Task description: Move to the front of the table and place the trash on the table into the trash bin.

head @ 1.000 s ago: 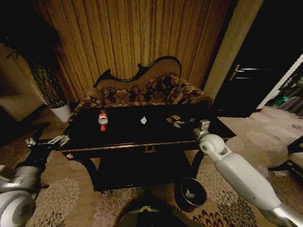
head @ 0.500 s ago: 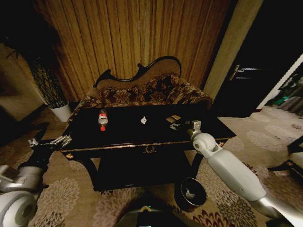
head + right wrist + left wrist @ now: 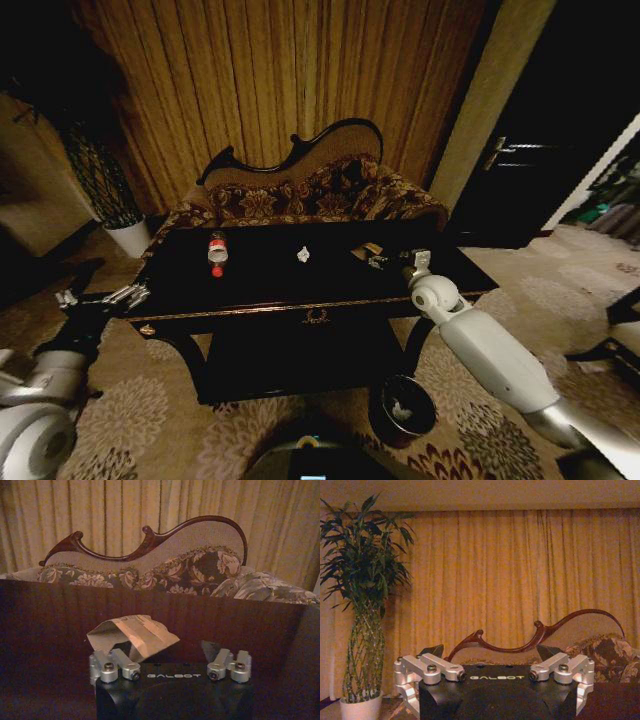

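Right gripper: arm stretched forward over the table, jaws spread wide, empty, just short of a folded tan scrap. Left gripper: level beside the table's left end, spread wide, empty. Bottle, paper bit on top. Trash bin on the floor below.

One counter carries three pieces of trash: one bottle with a red cap, one crumpled white paper bit and one tan scrap. One trash bin stands on the floor. Two pincers show: left pincer, right pincer. One sofa, one potted plant.
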